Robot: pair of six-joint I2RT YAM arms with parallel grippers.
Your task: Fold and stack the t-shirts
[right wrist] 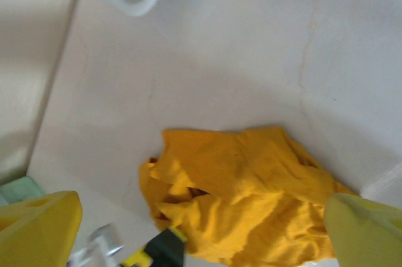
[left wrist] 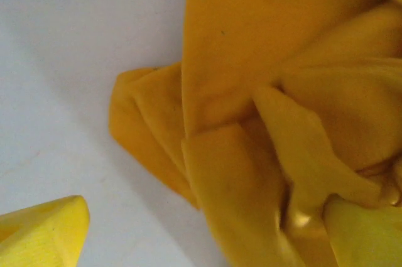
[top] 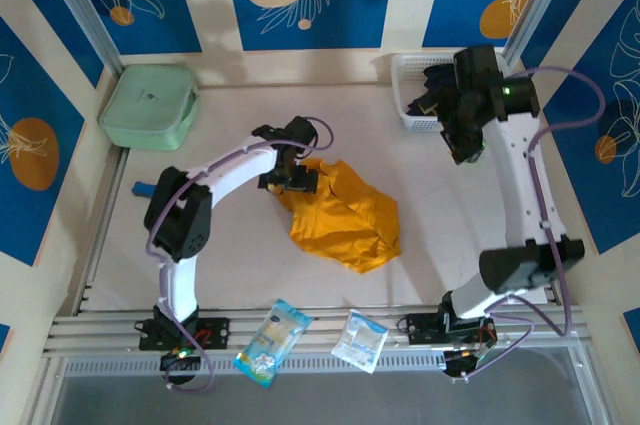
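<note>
A bright orange-yellow t-shirt [top: 343, 215] lies crumpled in the middle of the white table. My left gripper [top: 290, 179] is down at the shirt's upper-left edge. In the left wrist view its jaws stand wide apart, open, with rumpled folds of the shirt [left wrist: 264, 103] between the two yellow fingers [left wrist: 44, 235]. My right gripper [top: 458, 140] hangs high at the back right beside the basket, open and holding nothing. The right wrist view looks down past its yellow fingers [right wrist: 38, 229] at the whole shirt [right wrist: 251, 198] and the left gripper's tip [right wrist: 157, 251].
A white basket [top: 412, 95] with something dark inside stands at the back right. A pale mint-green zip case [top: 150, 105] sits at the back left. Two plastic packets [top: 272, 340] [top: 360, 341] lie at the near edge. A small blue object [top: 143, 187] lies at the left.
</note>
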